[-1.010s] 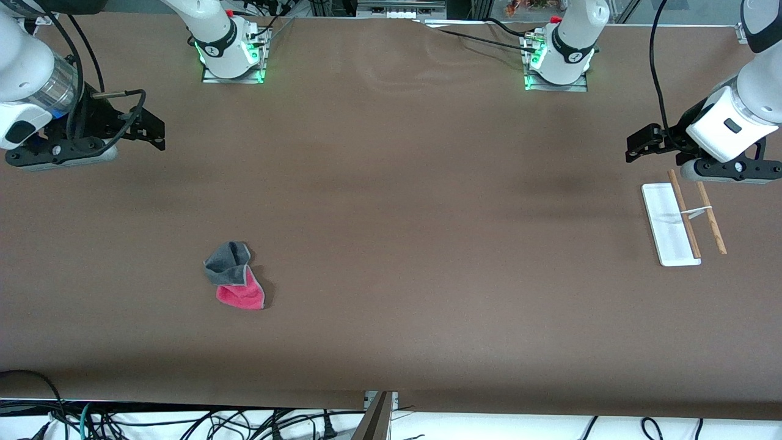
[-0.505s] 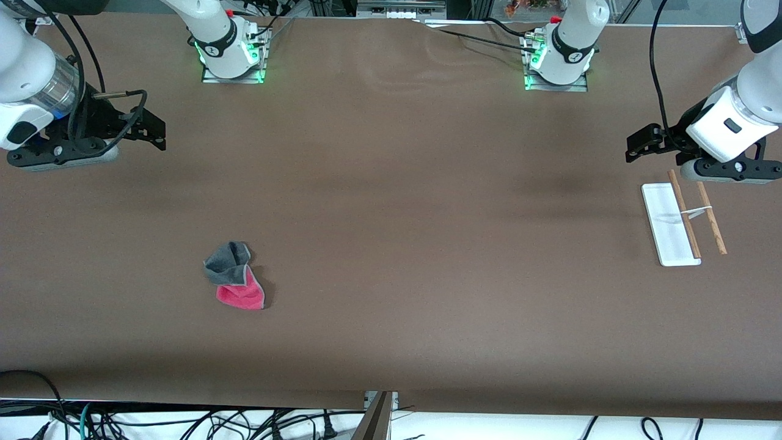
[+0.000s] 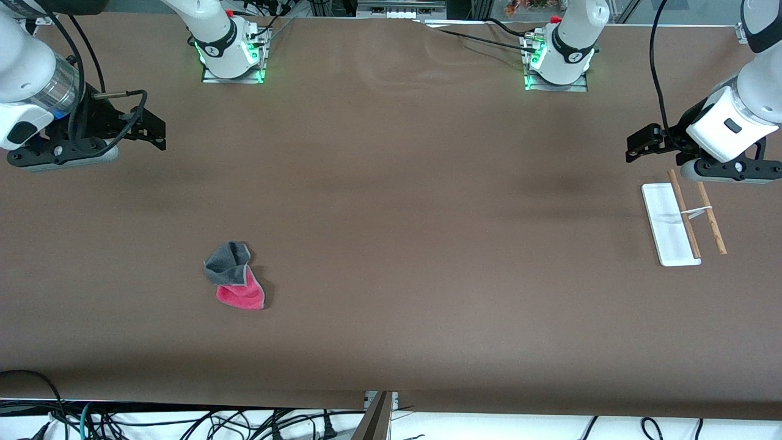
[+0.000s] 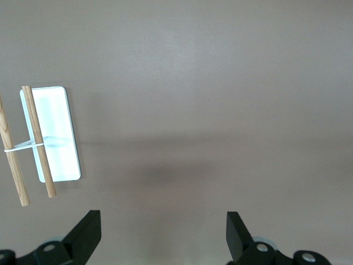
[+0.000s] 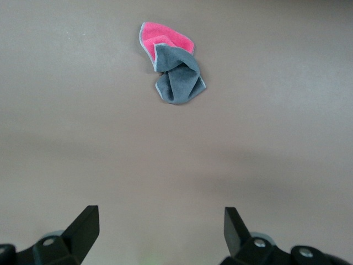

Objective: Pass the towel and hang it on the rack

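The towel (image 3: 235, 284) lies crumpled on the brown table toward the right arm's end, grey face folded over pink-red. It also shows in the right wrist view (image 5: 174, 69). The rack (image 3: 671, 225) lies toward the left arm's end, with a flat white base, two wooden rods (image 3: 712, 219) and a white cross-piece. It also shows in the left wrist view (image 4: 52, 135). My left gripper (image 3: 632, 146) hangs open and empty over the table beside the rack (image 4: 162, 221). My right gripper (image 3: 157, 131) hangs open and empty over bare table, well apart from the towel (image 5: 161, 218).
The two arm bases (image 3: 232, 58) (image 3: 556, 64) stand at the table edge farthest from the front camera, with green lights. Cables (image 3: 183, 421) hang below the table's near edge. A wide stretch of brown table (image 3: 427, 244) lies between towel and rack.
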`<state>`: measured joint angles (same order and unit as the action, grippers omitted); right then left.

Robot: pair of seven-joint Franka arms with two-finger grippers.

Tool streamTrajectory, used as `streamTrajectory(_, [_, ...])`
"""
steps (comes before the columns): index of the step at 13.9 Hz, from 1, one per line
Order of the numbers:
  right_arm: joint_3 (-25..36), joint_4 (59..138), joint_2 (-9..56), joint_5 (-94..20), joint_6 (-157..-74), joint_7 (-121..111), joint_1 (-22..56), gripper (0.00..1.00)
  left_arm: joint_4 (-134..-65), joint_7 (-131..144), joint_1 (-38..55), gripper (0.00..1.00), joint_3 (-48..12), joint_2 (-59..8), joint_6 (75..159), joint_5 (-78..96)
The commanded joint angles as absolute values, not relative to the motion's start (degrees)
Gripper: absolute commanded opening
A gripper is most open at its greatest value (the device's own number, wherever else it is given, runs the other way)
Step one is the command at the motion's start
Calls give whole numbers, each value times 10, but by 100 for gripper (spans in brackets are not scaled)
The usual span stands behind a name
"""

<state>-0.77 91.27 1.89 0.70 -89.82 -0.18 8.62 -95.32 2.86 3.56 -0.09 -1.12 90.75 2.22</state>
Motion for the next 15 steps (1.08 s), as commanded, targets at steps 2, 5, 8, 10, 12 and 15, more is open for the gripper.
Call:
streamTrajectory(2, [-9, 903, 23, -4, -881, -4, 85, 100, -935, 17, 31, 100, -2, -19, 894, 28])
streamTrajectory(5, [-9, 903, 32, -3, -882, -4, 86, 100, -935, 17, 31, 100, -2, -18, 893, 28])
streamTrajectory(8, [-9, 901, 55, -4, -891, -4, 92, 100, -935, 18, 31, 100, -2, -18, 893, 28])
streamTrajectory(10, [-9, 899, 80, -4, -912, -4, 97, 100, -935, 17, 31, 100, -2, -18, 893, 28])
streamTrajectory(12, [-10, 897, 129, -4, -961, -6, 107, 100, -935, 17, 31, 100, -2, -18, 893, 28])
streamTrajectory(15, [-11, 813, 250, -6, -1019, -33, 120, 100, -935, 18, 31, 100, -2, -18, 894, 28])
